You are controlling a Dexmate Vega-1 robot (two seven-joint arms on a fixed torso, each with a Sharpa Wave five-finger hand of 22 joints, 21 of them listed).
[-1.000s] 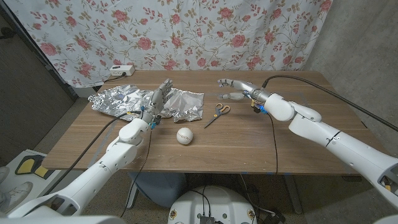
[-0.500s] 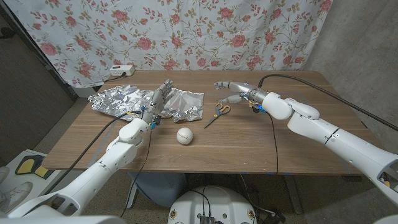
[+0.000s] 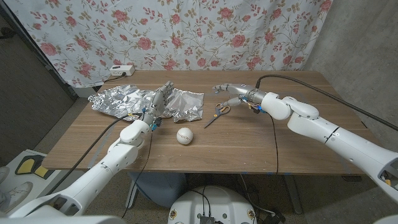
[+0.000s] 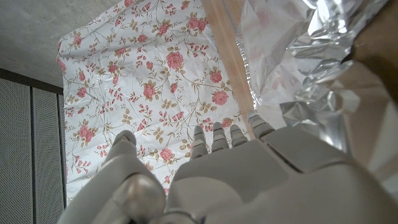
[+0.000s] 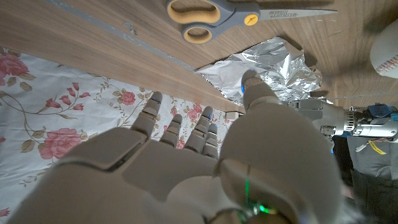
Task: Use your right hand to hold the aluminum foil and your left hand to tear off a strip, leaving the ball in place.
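Crinkled silver aluminum foil sheet (image 3: 149, 102) lies spread on the far left part of the wooden bench (image 3: 249, 143), its right end near the yellow-handled scissors (image 3: 217, 114). The left robot hand (image 3: 160, 99) stands over the middle of the foil with fingers raised and apart; whether it touches the foil is hard to make out, and part of the sheet is hidden behind it. The right robot hand (image 3: 229, 94) hovers just beyond the scissors' handles, fingers spread, holding nothing. The white baseball (image 3: 184, 135) sits on the bench nearer the robot, apart from the foil. In the right wrist view the ball (image 5: 385, 53) is cut off at the edge.
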